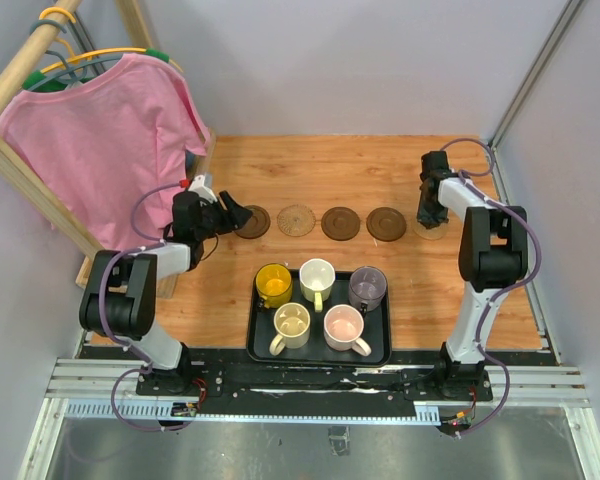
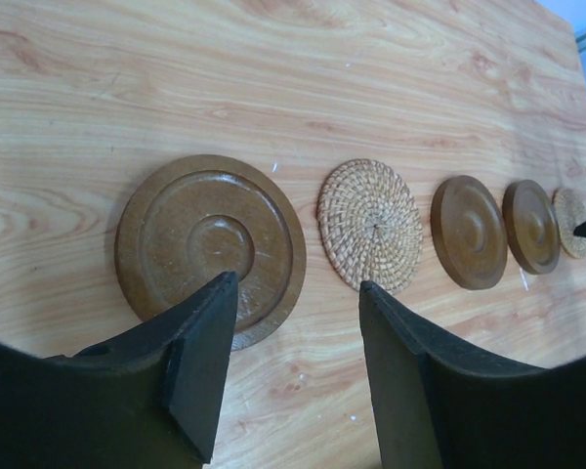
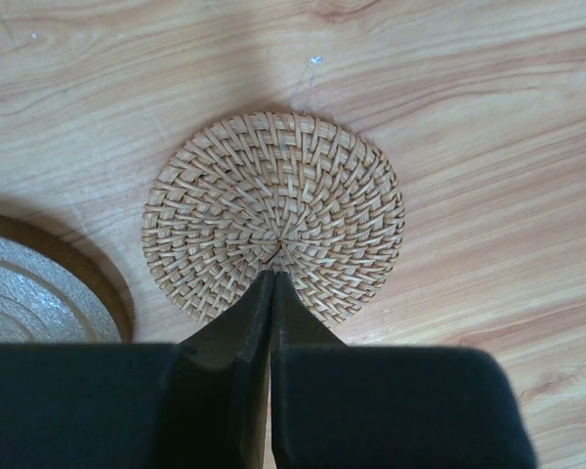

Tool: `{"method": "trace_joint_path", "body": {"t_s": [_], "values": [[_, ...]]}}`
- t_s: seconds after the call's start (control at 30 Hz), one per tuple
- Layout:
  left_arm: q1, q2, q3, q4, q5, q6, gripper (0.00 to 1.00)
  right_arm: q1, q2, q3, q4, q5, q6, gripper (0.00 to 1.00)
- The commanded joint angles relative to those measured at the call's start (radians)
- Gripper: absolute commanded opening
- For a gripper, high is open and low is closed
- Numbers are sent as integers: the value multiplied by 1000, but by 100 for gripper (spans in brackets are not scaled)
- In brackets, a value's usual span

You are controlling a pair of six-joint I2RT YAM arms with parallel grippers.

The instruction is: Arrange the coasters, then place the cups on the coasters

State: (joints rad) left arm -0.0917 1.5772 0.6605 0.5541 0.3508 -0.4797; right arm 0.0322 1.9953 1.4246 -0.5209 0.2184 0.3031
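The table [image 1: 330, 165] is made of light brown wood with wavy lines in it, and plain grey walls [image 1: 330, 60] stand around it. A black tray [image 1: 315, 357] with low sides lies flat on the table near the front, in the middle, and just in front of it a long silver metal rail [image 1: 280, 385] runs from side to side. At the back left a pink shirt [image 1: 100, 150] hangs on a yellow hanger [image 1: 108, 53] from a wooden rack [image 1: 25, 65], and from above it hides that corner of the table.
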Motion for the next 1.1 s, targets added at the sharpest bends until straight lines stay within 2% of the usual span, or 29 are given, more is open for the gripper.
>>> {"method": "trace_joint_path", "body": {"t_s": [0.0,0.27,0.47,0.53,0.67,1.07], "values": [[6,34,32,29,-13,15,54,-16,-58,-16,-42,8,-20,2],[6,78,71,30,9,22,39,26,-163,-3,-50,27,-29,4],[6,149,103,61,42,2,11,77,-222,-35,-8,-18,-36,3],[6,173,111,69,53,-5,5,95,-233,-56,22,-43,-44,3],[6,219,122,88,86,-24,1,121,-222,-60,47,-67,-57,2],[2,291,153,81,96,-23,1,153,-163,-50,67,-129,-66,1]]}}
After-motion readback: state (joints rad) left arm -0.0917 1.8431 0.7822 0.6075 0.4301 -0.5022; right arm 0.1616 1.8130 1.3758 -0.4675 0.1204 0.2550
